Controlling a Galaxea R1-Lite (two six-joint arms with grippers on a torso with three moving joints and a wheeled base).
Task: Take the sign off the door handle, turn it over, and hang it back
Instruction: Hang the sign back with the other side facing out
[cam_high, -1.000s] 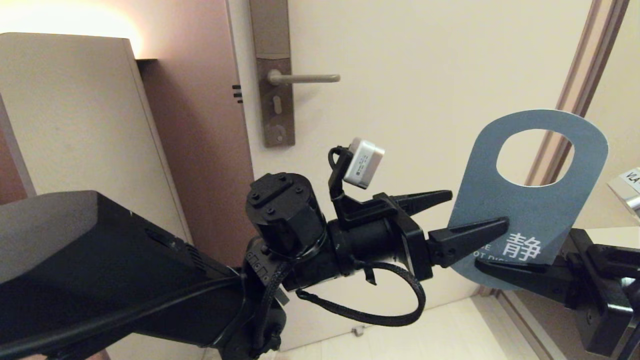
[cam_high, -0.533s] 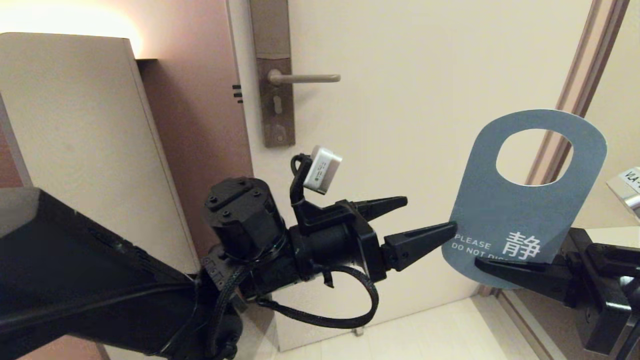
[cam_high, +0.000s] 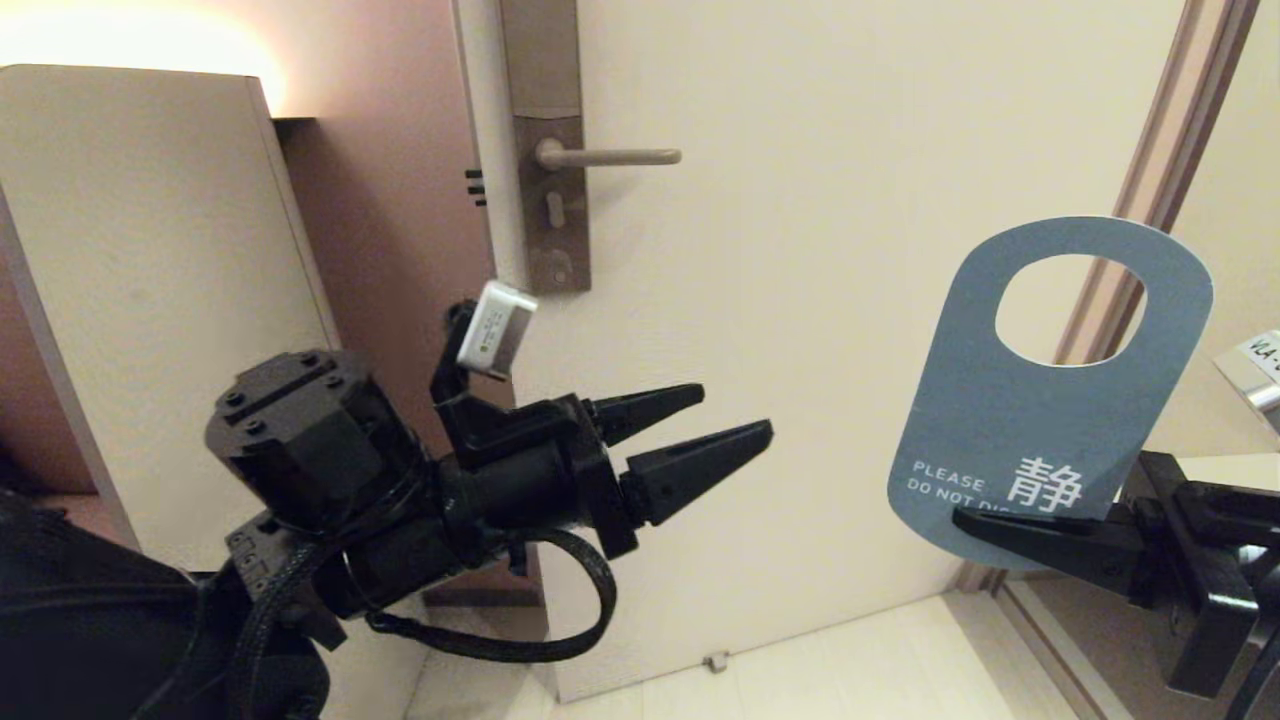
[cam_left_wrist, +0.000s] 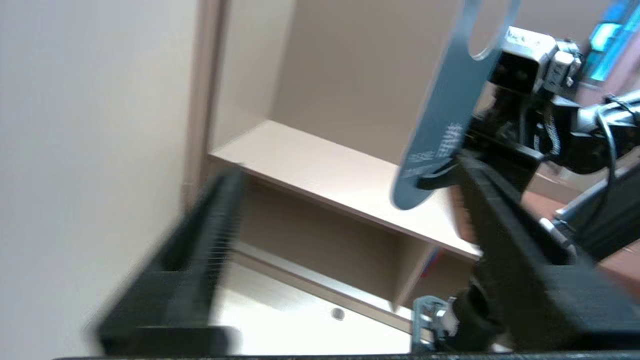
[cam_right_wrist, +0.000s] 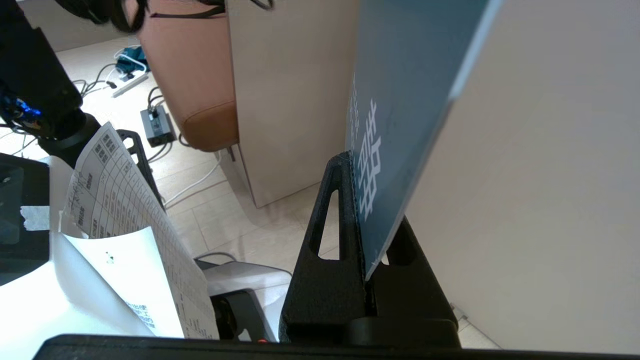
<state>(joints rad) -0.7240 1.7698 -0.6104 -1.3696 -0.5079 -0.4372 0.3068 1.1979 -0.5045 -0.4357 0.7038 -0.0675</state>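
Pulled back from the sign's edge over the last second, the left end effector (cam_high: 735, 420) now sits well to the left with its jaws spread and nothing between them. The right end effector (cam_high: 1010, 532) is clamped on the bottom edge of the sign (cam_high: 1040, 420), holding it upright with the hole on top and the "Please do not disturb" side toward the robot.

The door handle (cam_high: 610, 156) is bare, up and to the left of the sign, so the step in hand looks like rehanging. Done well, the right arm would carry the sign up and across, line the hole with the handle's free right-hand tip, then slide it leftward along the lever before letting go.

Open door (cam_high: 850, 150) face lies between sign and handle. The door frame (cam_high: 1150, 170) stands just behind the sign, and the left arm sits below the path.
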